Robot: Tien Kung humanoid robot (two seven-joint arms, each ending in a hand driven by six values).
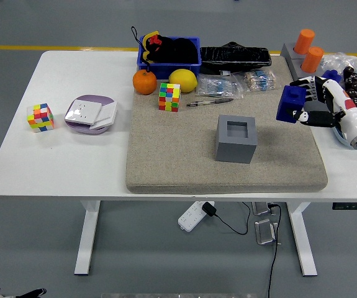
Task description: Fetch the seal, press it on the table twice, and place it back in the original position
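Observation:
The seal (290, 103) is a dark blue block with a small knob on top. My right hand (305, 105) comes in from the right edge and is shut on it, holding it over the right edge of the beige mat (184, 167). A grey square holder (235, 139) with an empty recess in its top stands on the mat, left of the seal and nearer to me. The left arm just shows at the bottom left corner.
At the back of the mat are an orange (144, 82), a lemon (183, 80), a colour cube (169, 97), pens (208, 102) and bagged items (240, 82). A blue bin (169, 52) and orange cylinders (307, 48) stand behind. A second cube (40, 117) and a lilac box (90, 114) are at the left.

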